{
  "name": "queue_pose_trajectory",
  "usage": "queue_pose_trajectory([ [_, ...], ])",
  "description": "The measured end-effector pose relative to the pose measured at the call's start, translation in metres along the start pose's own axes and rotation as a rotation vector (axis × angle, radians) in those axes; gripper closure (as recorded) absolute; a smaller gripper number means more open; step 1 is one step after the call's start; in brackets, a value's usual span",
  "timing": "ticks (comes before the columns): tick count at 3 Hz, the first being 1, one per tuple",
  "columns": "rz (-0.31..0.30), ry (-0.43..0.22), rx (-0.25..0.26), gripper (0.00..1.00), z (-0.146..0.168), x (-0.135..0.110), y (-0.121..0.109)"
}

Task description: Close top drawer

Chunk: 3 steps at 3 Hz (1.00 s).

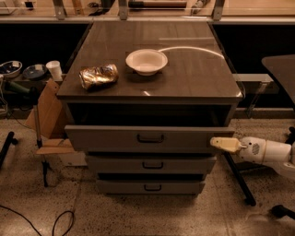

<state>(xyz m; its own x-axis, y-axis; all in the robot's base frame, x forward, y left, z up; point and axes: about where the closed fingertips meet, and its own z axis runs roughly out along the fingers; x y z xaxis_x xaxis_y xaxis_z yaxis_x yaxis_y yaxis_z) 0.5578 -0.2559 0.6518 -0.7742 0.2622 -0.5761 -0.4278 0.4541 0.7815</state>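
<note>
Standing partly pulled out beneath the bench (193, 69), the top drawer (110, 137) has the gripper (225, 144) at the right end of its front, with the jaws pressed together and no gap showing. Pushing so far off-centre could skew the drawer and jam it, or the tip could slip off the corner.

Floor (138, 216): speckled terrazzo under dim, warm light.
Cabinet top (184, 78), centre: dark and glossy, with a curved light streak (193, 48) at 1 o'clock.
Ledge (152, 19), 12 o'clock: pale, carrying metal posts (59, 9), with darkness below.
Cardboard (46, 113), 9 o'clock: leaning by the cabinet's left side.
Cup (54, 70), 10 o'clock: white, beside two dishes (10, 68).
Table (281, 69), 3 o'clock: dark, only its edge in view.
Cable (64, 221), 7 o'clock: black loop on the floor.
Gripper (219, 143), 4 o'clock: pale, at the cabinet's right front edge.
</note>
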Motion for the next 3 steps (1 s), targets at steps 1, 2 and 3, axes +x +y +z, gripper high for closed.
queue_pose_trajectory([
  [1,-0.016,-0.013,-0.011,1.00,0.006,-0.005,0.006],
  [2,-0.025,-0.001,-0.002,1.00,0.014,-0.010,0.011],
  [3,-0.038,0.011,0.004,1.00,0.023,-0.015,0.016],
])
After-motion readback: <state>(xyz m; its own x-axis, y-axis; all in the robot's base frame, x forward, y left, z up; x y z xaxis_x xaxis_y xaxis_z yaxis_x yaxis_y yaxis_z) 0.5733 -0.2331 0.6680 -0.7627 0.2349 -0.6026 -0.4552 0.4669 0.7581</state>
